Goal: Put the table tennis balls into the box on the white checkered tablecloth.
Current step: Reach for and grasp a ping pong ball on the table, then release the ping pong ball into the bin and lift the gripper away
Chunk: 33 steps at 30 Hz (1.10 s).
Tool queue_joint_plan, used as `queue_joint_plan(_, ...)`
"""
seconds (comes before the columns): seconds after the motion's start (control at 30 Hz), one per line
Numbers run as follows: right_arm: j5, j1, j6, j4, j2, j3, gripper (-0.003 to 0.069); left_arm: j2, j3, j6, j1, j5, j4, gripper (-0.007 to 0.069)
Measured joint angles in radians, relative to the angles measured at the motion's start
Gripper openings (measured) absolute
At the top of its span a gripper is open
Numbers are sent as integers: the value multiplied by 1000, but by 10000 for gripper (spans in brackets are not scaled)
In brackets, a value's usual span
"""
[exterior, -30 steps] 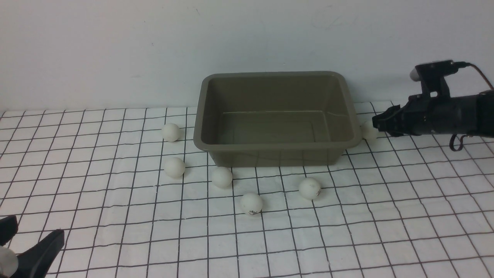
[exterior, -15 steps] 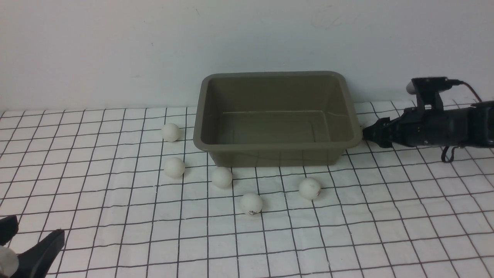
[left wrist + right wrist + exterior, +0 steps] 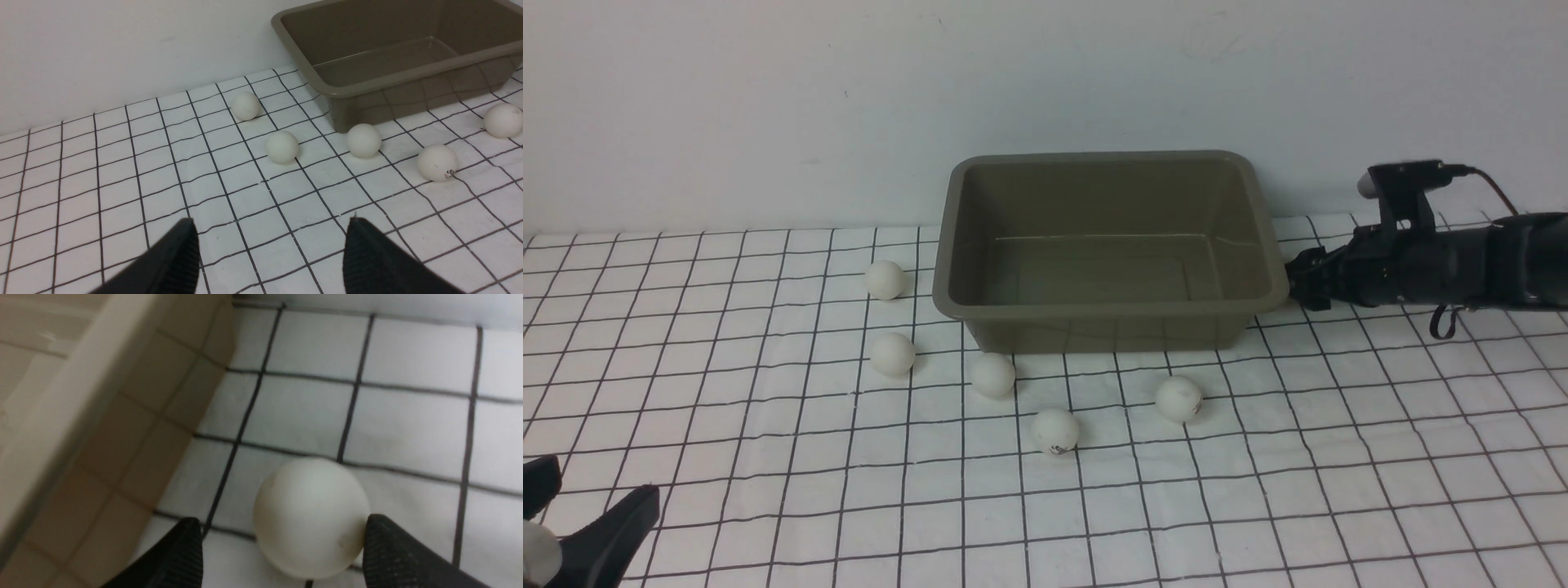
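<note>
balls (image 3: 992, 375) before box (image 3: 1103, 309), sixth ball (image 3: 312, 516) seemingly beside

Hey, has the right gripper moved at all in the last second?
Yes. The right gripper has slid left and slightly down, closing on the right end of the box; its tips now sit beside the rim.

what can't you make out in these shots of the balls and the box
Front view: the sixth ball is hidden behind the right pincer beside the box.
Front view: the left pincer is cut off by the lower left corner.
Front view: the print on the nearest ball is too small to read.
</note>
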Motion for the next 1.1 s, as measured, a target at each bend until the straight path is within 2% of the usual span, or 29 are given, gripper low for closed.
queue_joint_plan(0.17,-32,6,-6,15,15,-19,472,0,0,0,0,0,0,429)
queue_joint_plan(0.3,-41,8,-6,19,32,-32,438,0,0,0,0,0,0,429)
queue_joint_plan(0.37,-44,8,-6,23,45,-39,366,0,0,0,0,1,0,429)
queue_joint_plan(0.4,-44,8,-4,25,46,-42,358,0,0,0,0,1,0,429)
queue_joint_plan(0.6,-39,8,2,-6,34,-44,360,0,0,0,0,1,0,429)
queue_joint_plan(0.77,-43,8,-3,-9,-93,-43,360,0,0,0,0,1,0,429)
queue_joint_plan(0.93,49,8,42,-5,-164,-44,360,0,0,0,0,1,0,429)
queue_joint_plan(1.0,238,12,79,-15,-174,-45,360,0,0,0,0,1,0,429)
queue_joint_plan(1.1,304,23,90,-56,-174,-44,360,0,0,0,0,1,0,429)
